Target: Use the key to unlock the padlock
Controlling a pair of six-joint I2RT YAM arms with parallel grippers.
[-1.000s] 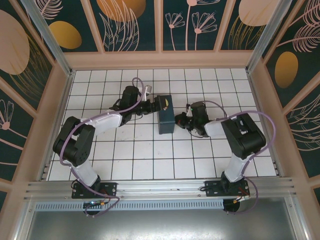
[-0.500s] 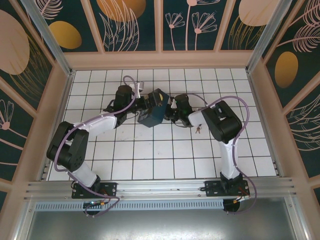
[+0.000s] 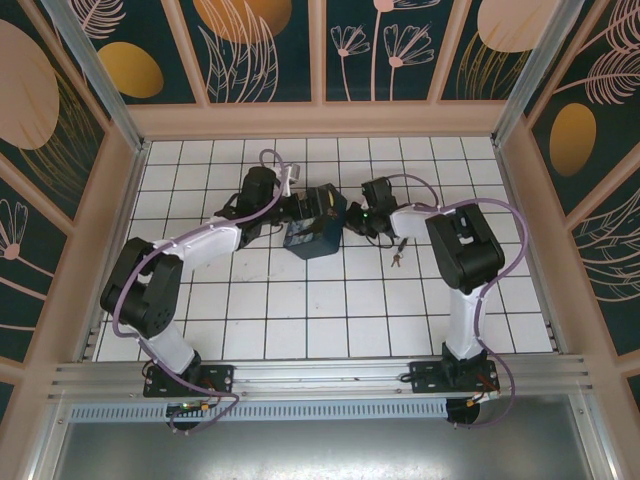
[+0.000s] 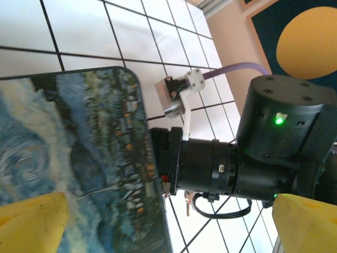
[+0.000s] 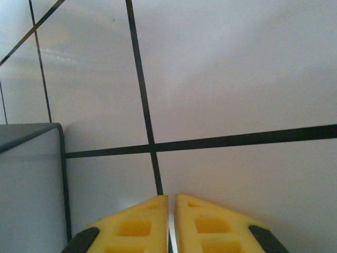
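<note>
The left gripper is seen at the far side of the Starry Night box, which stands tilted on the white tiled table. In the left wrist view its yellow fingers are spread wide apart. One is laid over the painted lid, and the other is held well clear of the box, in front of the black wrist of the right arm. The lid is not clamped. That wrist is pressed close to the box's rounded edge, though contact cannot be judged. The right gripper is pointed down at the bare tiles. Its two yellow fingertips are brought all but together, with only a hairline slit left between them. Nothing is held in that slit. A grey-blue wall with a rounded corner is seen just beside them at the left. The key, on its little ring, is found lying loose on a tile. It lies near the right forearm and apart from both grippers and from the box.
</note>
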